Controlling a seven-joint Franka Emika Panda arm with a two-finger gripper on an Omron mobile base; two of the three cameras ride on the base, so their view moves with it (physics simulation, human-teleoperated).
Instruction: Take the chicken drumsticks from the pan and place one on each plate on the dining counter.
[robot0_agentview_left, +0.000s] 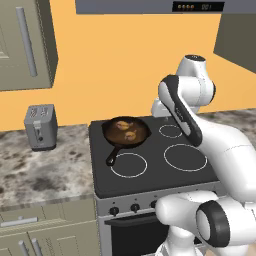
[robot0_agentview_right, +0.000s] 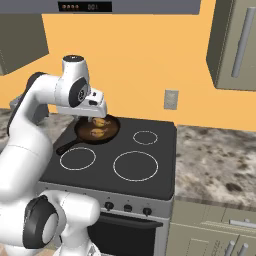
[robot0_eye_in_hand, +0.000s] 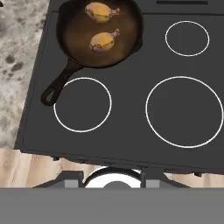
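Hand view: looking straight down on the stove (robot0_eye_in_hand: 131, 127) from well above, its front edge nearest, the pan at the far left corner.
End effector: hangs high over the hob; in the right base view it (robot0_agentview_right: 96, 116) sits just above the pan's far rim. Its fingers are apart, and nothing seems to be held.
Near burners: two white rings at the front, both bare, so there is free room to come down.
Pan (robot0_eye_in_hand: 99, 34): black skillet on the back left burner, handle (robot0_eye_in_hand: 59, 85) pointing toward the front left.
Drumsticks: both lie in the pan, apart from each other. The nearer one (robot0_eye_in_hand: 104, 40) is about mid-pan, the farther one (robot0_eye_in_hand: 101, 12) close to the back rim; each has its thin bone end toward the right.
Step in hand: I judge it to be the reach for the first drumstick.
Doing it well: take the nearer piece, centre over its thick body, set the fingers across its narrow width, and drop inside the rim, clear of the other piece.
Beyond: marble worktop (robot0_agentview_left: 45, 165) with a toaster (robot0_agentview_left: 40, 127) to the left.
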